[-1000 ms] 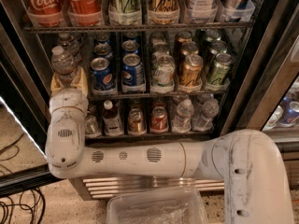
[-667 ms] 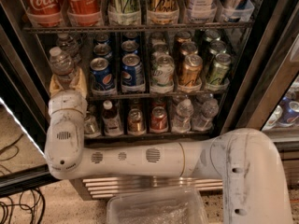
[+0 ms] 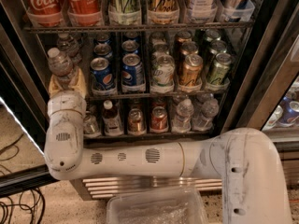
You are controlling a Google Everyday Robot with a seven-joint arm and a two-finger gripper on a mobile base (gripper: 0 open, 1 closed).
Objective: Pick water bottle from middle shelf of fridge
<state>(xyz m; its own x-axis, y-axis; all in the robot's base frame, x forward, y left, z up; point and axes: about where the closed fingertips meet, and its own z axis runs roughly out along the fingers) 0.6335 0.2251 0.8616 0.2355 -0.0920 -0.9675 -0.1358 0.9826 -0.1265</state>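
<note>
Water bottle (image 3: 60,65), one, clamped in jaws — left end; middle shelf (image 3: 154,95)

Gripper (image 3: 67,80) at the left end of the middle shelf (image 3: 154,95) hides from us the base of the water bottle (image 3: 60,63), Coca-Cola cans (image 3: 44,1) cropped above.

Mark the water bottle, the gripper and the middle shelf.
water bottle (image 3: 60,65), camera view, ribbed body.
gripper (image 3: 67,81), camera view, midway between fingertips at bottle's base.
middle shelf (image 3: 154,95), camera view, front rail.
</note>
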